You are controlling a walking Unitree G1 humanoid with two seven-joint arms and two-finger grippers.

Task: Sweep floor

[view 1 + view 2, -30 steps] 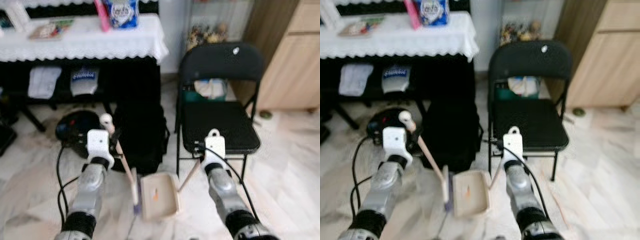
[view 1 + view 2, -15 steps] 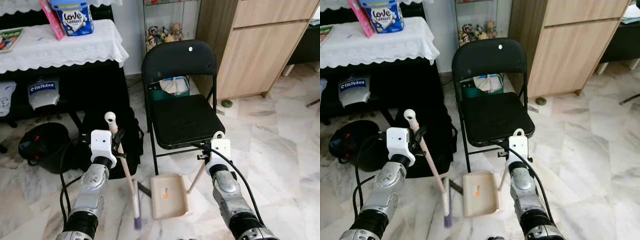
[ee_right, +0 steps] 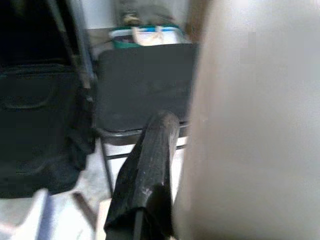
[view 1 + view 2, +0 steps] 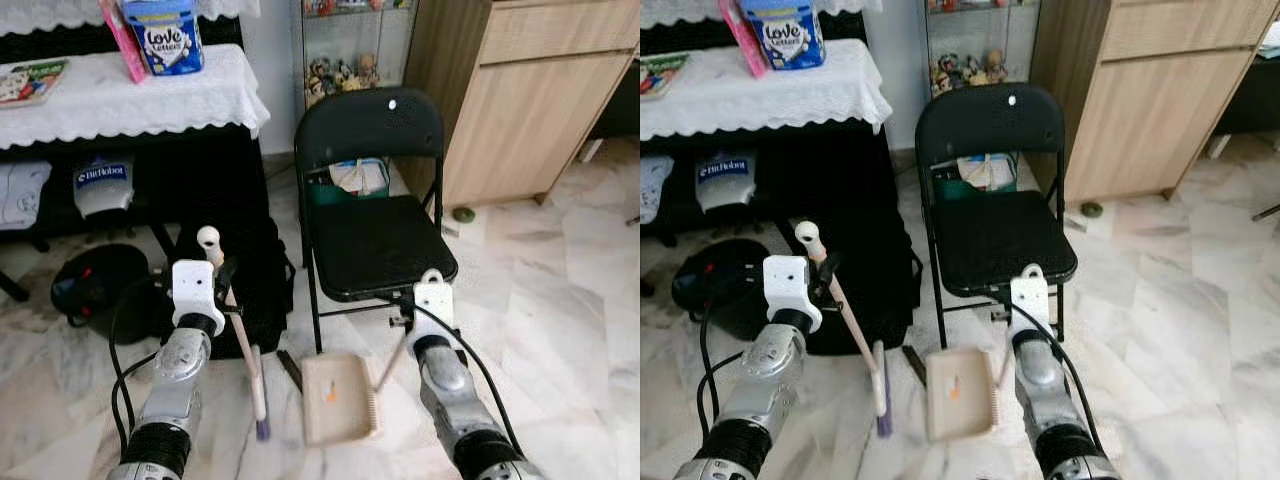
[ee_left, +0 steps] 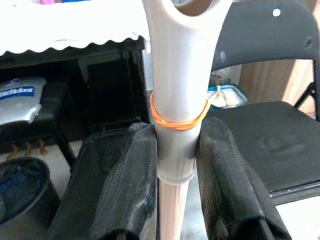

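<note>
My left gripper [image 5: 176,170] is shut on the pale handle of a broom [image 4: 246,352], just below an orange rubber band [image 5: 179,119]. The broom slants down to purple bristles [image 4: 263,429] just above the marble floor. My right gripper [image 4: 403,330] is shut on the thin handle of a beige dustpan [image 4: 338,398], which hangs low over the floor right of the bristles. A small orange label is stuck on the pan. In the right wrist view one black finger [image 3: 145,170] rests against the blurred pale handle [image 3: 250,125].
A black folding chair [image 4: 380,240] stands straight ahead, and a black bag [image 4: 255,290] leans beside it. Left of that are a round black object [image 4: 95,285] and a table with a white lace cloth [image 4: 130,95]. A wooden cabinet [image 4: 530,90] stands at the right, beside open marble floor [image 4: 570,330].
The whole view has swung and sharpened as the camera moved. Both grippers keep their hold. The broom's bristles stay just left of the dustpan.
</note>
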